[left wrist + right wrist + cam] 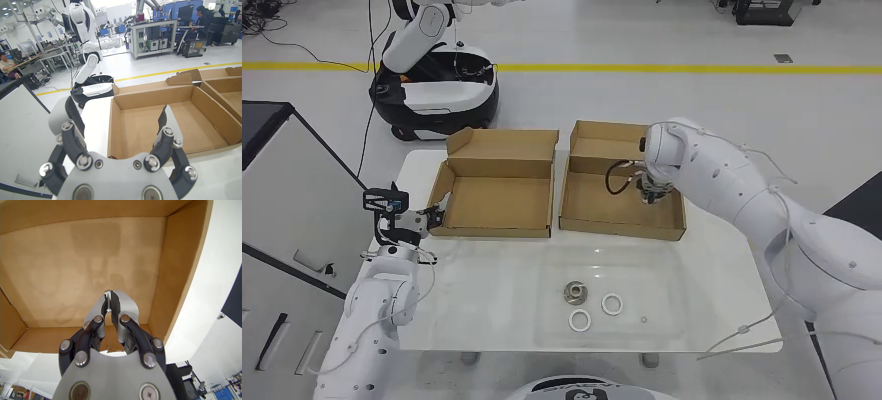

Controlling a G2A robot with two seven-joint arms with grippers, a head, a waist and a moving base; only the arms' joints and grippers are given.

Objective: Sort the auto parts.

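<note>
Slipping is my main worry now. My right gripper [110,306] is closed on a small bolt [108,300]. The bolt lies along the pads, its head just past the tips, above the floor of the right box [181,256]. The bolt is thin and the pads catch it only on the thread, so I judge it could turn or drop out early if I move the wrist quickly. How high it hangs over the cardboard I cannot tell. If I release it from too high, it may bounce or roll, and the right wall is not far away.

The left gripper [118,106] is open and empty, at the outer wall of the left box [492,200]. One finger seems to reach over that wall, so a careless move could push the light box across the table [492,290].

A metal flanged part [574,292] and two white rings [580,320] lie on the table nearer to the robot, apart from both boxes. The rings would slide easily if I bump them.
</note>
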